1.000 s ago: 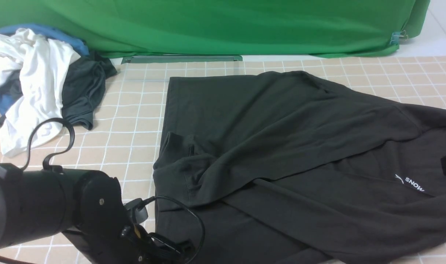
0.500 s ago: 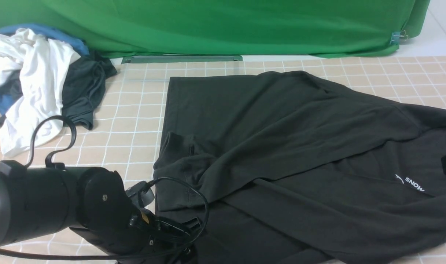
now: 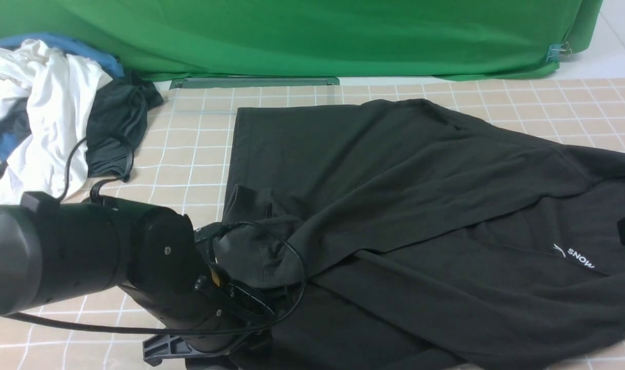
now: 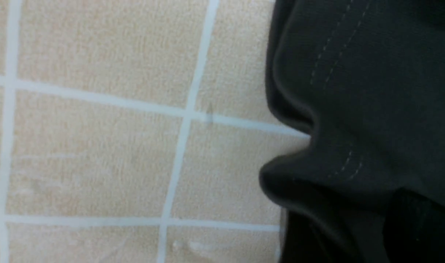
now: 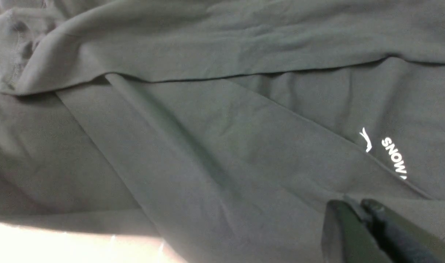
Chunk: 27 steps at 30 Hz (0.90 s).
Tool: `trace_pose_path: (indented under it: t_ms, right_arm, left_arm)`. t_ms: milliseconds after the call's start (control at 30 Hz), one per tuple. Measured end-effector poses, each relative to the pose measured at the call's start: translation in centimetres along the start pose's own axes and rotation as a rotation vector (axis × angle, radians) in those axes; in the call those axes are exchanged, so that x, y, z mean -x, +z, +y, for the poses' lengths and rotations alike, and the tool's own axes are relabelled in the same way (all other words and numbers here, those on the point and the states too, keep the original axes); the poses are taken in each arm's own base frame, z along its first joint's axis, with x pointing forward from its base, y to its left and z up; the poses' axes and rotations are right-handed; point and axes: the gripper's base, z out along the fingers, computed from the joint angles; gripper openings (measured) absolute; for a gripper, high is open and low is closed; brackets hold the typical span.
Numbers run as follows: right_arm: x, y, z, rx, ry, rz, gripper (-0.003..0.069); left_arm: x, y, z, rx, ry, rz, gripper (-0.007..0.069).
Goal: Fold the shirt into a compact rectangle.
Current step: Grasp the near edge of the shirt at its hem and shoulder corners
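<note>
Seen from my remote desk: my left gripper point(image 3: 230, 339) sits at the hem corner of the black shirt point(image 3: 394, 180), jaws hidden so I cannot tell their state, the cloth spreading rightward below my right gripper point(image 5: 352, 206), jaws nearly closed high above the cloth.

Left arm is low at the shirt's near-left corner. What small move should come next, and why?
Likely pinch the stitched hem of the shirt with the left gripper and lift it slightly. The hem lies bunched on the checked cloth right below the wrist camera, and the shirt is only partly folded.
</note>
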Motion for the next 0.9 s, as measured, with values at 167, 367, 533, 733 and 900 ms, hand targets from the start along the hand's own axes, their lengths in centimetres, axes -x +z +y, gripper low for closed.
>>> trace_pose_path:
  t_ms: [167,367,533,733,900]
  right_arm:
    - [0.0,0.0,0.0,0.000,0.000,0.000,0.0076]
    - [-0.5,0.0,0.0,0.001,-0.009,0.053,0.0085]
    - [-0.7,0.0,-0.3,-0.029,-0.026,0.076,0.0097]
    - [-0.8,0.5,-0.6,-0.056,-0.037,0.123,0.0139]
    - [-0.8,2.1,-1.7,-0.142,-0.002,0.220,0.0256]
  left_arm:
    - [-0.4,0.0,0.3,0.035,0.035,0.040,0.0074]
    - [-0.6,-1.4,0.4,0.058,0.100,0.050,0.0013]
    - [-0.2,-2.4,1.4,0.120,0.144,0.040,0.0015]
    - [1.7,-3.0,3.9,0.150,0.076,0.045,0.0015]
    - [2.4,-3.6,5.2,0.158,0.057,0.058,0.0015]
